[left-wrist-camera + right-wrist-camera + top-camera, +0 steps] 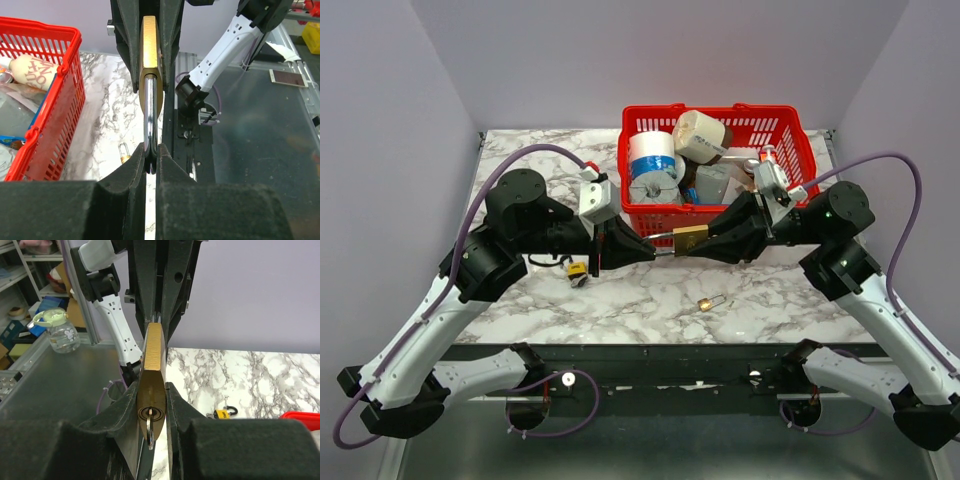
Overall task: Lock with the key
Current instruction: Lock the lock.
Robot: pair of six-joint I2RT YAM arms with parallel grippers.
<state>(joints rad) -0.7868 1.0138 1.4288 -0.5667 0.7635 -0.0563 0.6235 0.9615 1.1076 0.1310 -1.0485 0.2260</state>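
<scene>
I hold the brass padlock off the desk, over its middle and just in front of the near wall of the red basket. My two arms meet there nose to nose. My right end effector pinches the padlock's brass body, one finger on each flat face. In the right wrist view the body stands edge-on between those fingers, and a silver key sticks out of the keyway at the end facing the camera. My left end effector is pressed almost together on the steel shackle. In the left wrist view the shackle runs straight up from my fingertips into the brass body, which sits clamped in the opposite fingers.

On the desk, a small yellow padlock with a dark shackle lies below my left end effector, toward the left edge. A small brass lock lies apart from it, nearer the front edge, below and a little right of the held padlock. The basket stands against the far edge, right of centre. It holds a white roll with blue tape and a cream container, among other items I cannot make out.
</scene>
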